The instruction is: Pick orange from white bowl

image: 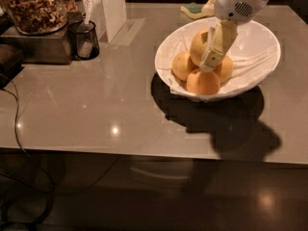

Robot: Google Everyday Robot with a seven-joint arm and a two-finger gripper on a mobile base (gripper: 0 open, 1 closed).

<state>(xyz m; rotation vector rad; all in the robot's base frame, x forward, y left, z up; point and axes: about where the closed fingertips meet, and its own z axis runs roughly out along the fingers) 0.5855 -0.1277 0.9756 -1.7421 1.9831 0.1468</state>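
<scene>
The end effector (210, 61) is down inside the white bowl (275, 51), which stands on the right part of the counter (96, 105). Its tip appears to lie against the right face of the orange (198, 43), though contact is not certain from this view. You cannot tell how far the end effector is open, nor whether it has hold of anything, so treat the orange as not yet secured. The orange sits at the top of the pile, left of the bowl's centre. It rests on the smaller fruits (203, 82), which lie around and below it on the cloth lining (252, 64). The step in hand is judged to be seating the grasp on the orange. Centre the end effector on the widest part of the orange so that it spans the fruit rather than one flank. An off-centre closure will likely roll the round skin out sideways. Descend only as far as the orange's middle. Going deeper risks pressing on the smaller fruits and shifting the pile, or catching the cloth lining. Close slowly and confirm contact on both sides before lifting. Lift straight up until the orange is above the rim, then move away. A slanted pull may drag the bowl across the smooth counter or tip a neighbouring fruit over the low wall.
</scene>
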